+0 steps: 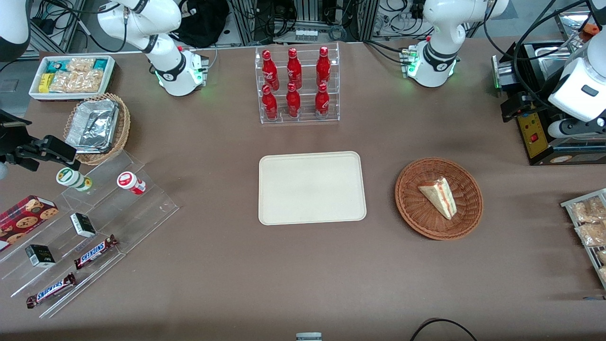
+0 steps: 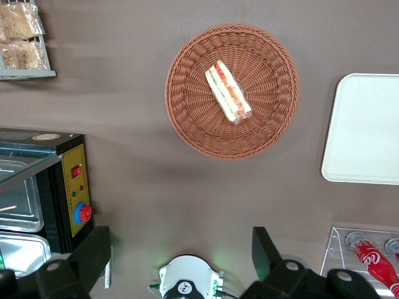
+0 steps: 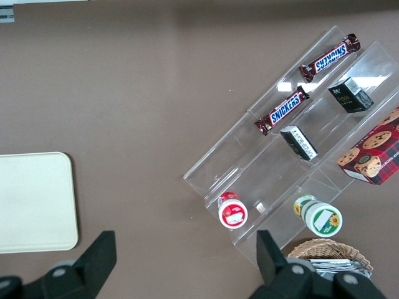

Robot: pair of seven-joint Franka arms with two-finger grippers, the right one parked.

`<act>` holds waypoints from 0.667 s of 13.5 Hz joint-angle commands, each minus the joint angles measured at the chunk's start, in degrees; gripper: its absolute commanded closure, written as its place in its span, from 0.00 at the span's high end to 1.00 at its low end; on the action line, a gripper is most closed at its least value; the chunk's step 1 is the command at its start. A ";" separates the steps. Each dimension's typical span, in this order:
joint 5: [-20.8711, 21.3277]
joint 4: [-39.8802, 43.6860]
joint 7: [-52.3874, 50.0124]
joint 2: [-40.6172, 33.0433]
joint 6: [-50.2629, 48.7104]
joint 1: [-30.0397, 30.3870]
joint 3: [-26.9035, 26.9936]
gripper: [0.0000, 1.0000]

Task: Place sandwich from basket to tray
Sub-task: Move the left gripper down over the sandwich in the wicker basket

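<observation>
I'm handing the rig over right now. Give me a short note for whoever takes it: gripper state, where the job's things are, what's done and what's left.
Left gripper: open, empty, high above the table, looking down on the basket.
Triangular white-bread sandwich: lying in the round reddish-brown wicker basket.
Flat cream rectangular tray: beside the basket, nothing on it.
Done: nothing yet.
Left: descend, grasp the sandwich, carry it to the tray, release.

You see a reddish-brown woven basket (image 1: 438, 198), white-orange-green sandwich (image 1: 439, 195) in it, cream tray (image 1: 312, 188) beside, black gripper (image 2: 181, 255).
</observation>
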 commanded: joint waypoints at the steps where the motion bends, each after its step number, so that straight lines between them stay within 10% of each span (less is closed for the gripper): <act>1: -0.05 0.87 0.61 0.23 0.19 0.52 -0.32 1.00; 9: -0.48 -3.34 -0.09 6.72 6.49 0.34 -0.59 1.00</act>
